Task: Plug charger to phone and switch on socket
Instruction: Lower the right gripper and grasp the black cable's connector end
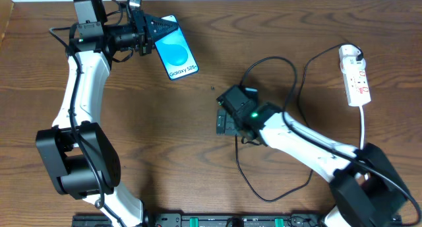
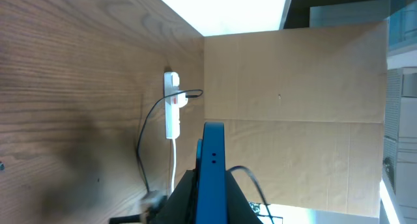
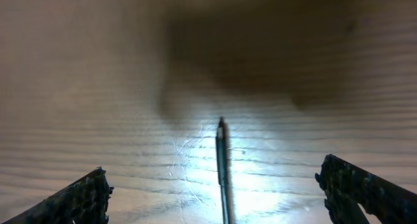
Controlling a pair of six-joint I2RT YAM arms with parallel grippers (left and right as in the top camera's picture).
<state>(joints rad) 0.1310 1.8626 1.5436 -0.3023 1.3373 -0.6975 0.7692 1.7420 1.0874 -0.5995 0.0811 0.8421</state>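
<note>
left tool [image 1: 151,30] grips the slick phone [image 1: 177,52] by one end, right tool [image 3: 212,170] gapes over the floppy charger [image 3: 222,149], probably best pinched at its stiff tip.

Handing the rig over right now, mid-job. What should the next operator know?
Left gripper: jaws shut on the phone, far left of the table.
Right gripper: jaws open, low over the table, the charger's plug tip between them, ungripped.
Socket: far right, white adapter apparently seated in it.
Done: phone gripped. Left: grasp the tip, plug it into the phone, switch the socket on.
</note>
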